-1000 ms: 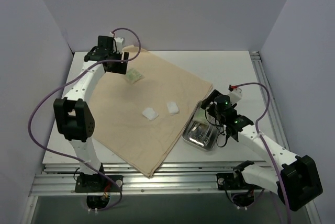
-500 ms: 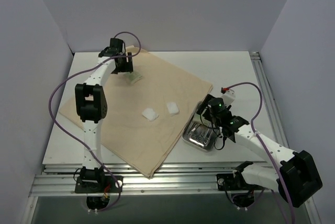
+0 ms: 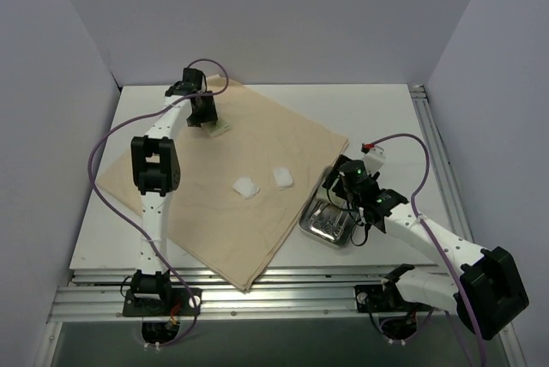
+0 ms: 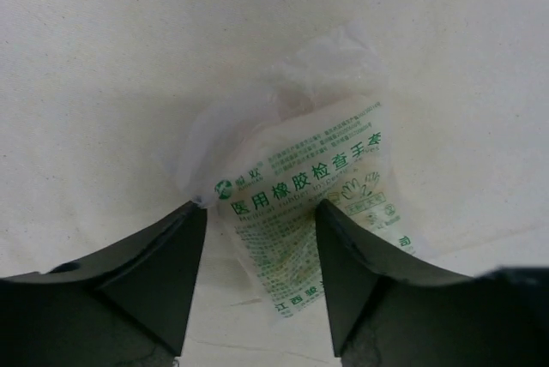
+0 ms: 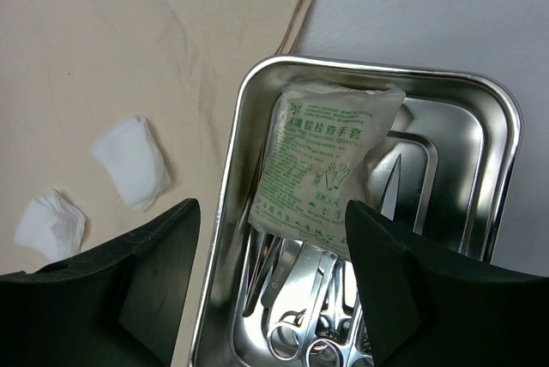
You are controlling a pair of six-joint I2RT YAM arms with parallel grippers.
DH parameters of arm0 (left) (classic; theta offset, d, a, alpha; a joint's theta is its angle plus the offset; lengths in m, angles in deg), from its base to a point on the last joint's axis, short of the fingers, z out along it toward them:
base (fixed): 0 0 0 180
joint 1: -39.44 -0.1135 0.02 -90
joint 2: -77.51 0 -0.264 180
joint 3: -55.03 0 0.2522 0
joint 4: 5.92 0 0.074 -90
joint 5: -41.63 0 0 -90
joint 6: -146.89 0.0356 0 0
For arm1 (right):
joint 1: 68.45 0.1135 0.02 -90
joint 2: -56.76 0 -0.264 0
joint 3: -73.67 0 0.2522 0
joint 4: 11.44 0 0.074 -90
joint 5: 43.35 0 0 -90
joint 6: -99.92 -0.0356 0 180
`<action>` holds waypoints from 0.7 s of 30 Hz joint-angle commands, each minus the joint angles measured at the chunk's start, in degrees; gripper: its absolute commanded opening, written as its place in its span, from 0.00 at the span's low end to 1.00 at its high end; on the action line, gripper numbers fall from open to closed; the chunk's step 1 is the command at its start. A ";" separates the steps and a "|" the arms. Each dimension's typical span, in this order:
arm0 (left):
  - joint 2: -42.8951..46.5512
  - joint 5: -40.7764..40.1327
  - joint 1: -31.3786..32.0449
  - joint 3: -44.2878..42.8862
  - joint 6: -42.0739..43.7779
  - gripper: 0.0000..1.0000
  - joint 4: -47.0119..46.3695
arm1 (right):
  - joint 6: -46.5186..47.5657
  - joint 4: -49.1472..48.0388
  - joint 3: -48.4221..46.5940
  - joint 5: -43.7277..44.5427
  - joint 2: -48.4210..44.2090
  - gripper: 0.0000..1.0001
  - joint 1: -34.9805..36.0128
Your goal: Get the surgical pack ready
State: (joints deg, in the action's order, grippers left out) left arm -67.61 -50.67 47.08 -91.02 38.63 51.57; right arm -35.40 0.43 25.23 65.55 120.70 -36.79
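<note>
The tan cloth sheet of the surgical pack lies spread on the table. A green-printed packet rests near its far left corner. My left gripper is down over it, open. In the left wrist view the packet lies between the fingers of the left gripper, the left one at its edge. Two white gauze pads sit mid-sheet. The steel tray stands at the sheet's right edge. My right gripper hovers open above the tray, which holds a packet and forceps.
The white tabletop shows bare at the back right beyond the sheet. Grey walls enclose the table on three sides. A metal rail runs along the near edge between the arm bases.
My left arm has swung in and come down over the green packet, and its jaws have narrowed around it. My right gripper has stayed nearly in place over the tray.
</note>
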 commanded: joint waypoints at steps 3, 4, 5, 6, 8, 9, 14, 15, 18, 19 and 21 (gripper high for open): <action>-0.17 1.34 -0.34 -1.05 -1.16 0.49 1.55 | 0.23 1.63 -2.33 3.25 -1.63 0.64 0.60; 1.23 1.60 -0.43 0.44 -1.16 0.40 0.93 | 0.32 1.63 -2.41 3.34 -1.72 0.64 0.60; 2.11 1.69 -0.43 1.32 -1.08 0.37 -0.03 | 0.49 3.37 -2.59 3.52 -1.80 0.64 0.60; 3.08 1.78 -0.43 2.29 -0.64 0.35 -1.52 | 0.50 3.73 -2.94 3.52 -1.72 0.64 0.60; 6.07 1.95 -0.26 5.10 -0.02 0.24 -2.85 | 0.85 4.09 -3.46 3.78 -1.89 0.64 0.68; 7.21 2.04 -0.26 6.07 0.85 0.21 -4.16 | 1.46 4.52 -4.08 3.69 -1.89 0.64 0.68; 14.59 1.78 0.01 12.74 4.02 0.02 -7.16 | 7.69 4.18 -7.51 -0.69 -2.24 0.64 0.77; 15.82 2.21 0.09 13.80 5.33 0.02 -7.68 | 8.92 3.74 -8.21 -2.01 -2.42 0.64 0.77; 21.44 4.67 0.97 20.38 8.84 0.02 -9.00 | 13.49 2.42 -10.67 -8.07 -3.12 0.65 1.03; 25.02 5.55 1.32 22.49 9.81 0.02 -9.44 | 15.24 0.59 -12.07 -10.96 -3.30 0.66 1.21; 28.99 9.48 2.20 29.32 12.70 0.02 -10.59 | 16.14 -1.35 -13.48 -13.17 -3.12 0.73 2.00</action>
State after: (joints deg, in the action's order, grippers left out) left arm -47.11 -46.67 47.63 -66.98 45.75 44.77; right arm -24.36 2.92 15.55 58.22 119.22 -35.98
